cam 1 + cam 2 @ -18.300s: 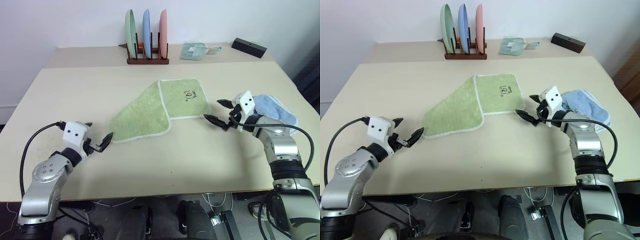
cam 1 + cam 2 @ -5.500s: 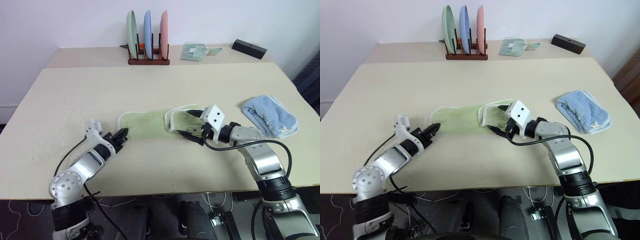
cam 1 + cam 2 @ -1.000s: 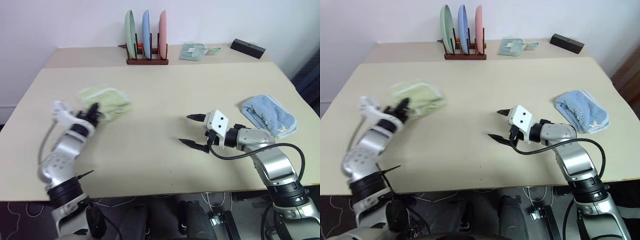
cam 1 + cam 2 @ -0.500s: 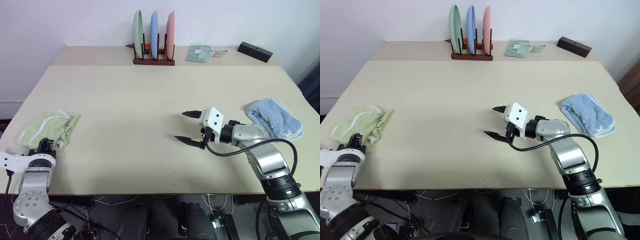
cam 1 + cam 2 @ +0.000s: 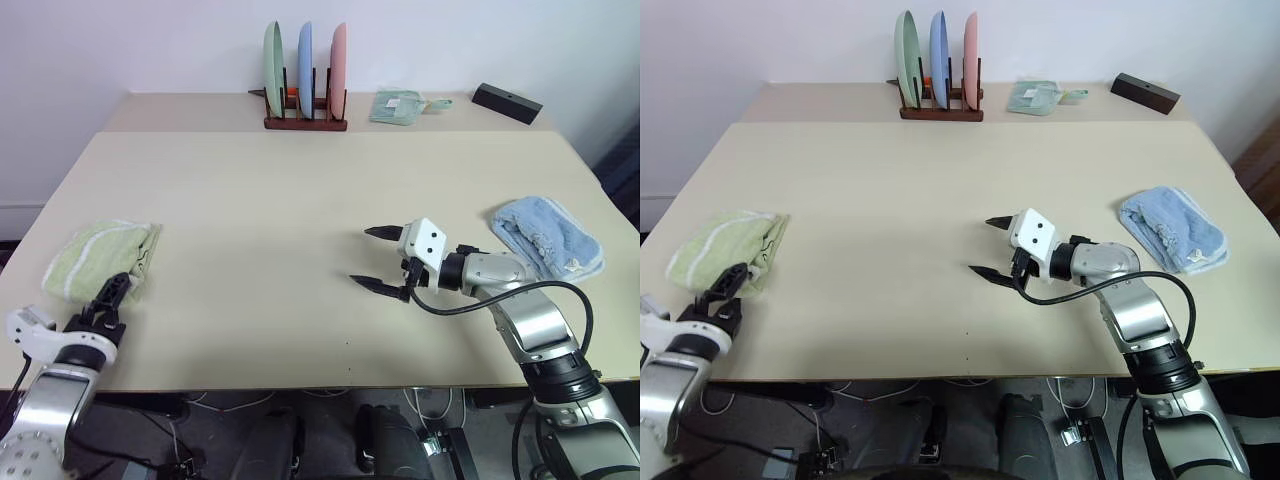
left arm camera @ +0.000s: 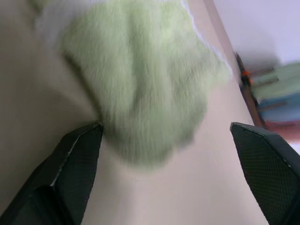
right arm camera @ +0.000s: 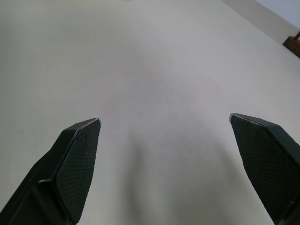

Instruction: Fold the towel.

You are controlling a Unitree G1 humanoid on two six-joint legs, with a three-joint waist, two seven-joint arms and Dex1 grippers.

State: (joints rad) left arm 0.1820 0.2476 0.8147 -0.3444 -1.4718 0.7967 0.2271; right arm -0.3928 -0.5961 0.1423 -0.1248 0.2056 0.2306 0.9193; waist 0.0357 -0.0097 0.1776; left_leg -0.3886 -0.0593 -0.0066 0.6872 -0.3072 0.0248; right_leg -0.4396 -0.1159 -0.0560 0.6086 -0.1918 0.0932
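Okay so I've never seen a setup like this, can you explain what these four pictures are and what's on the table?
It is a two-armed robot at a table. Two pictures come from its head, looking down; two come from cameras on its wrists. The left gripper is open beside the folded green towel, holding nothing. The right gripper hangs open over bare table. A blue cloth lies at the right; a rack of three plates, a small mint cloth and a black block sit at the back.
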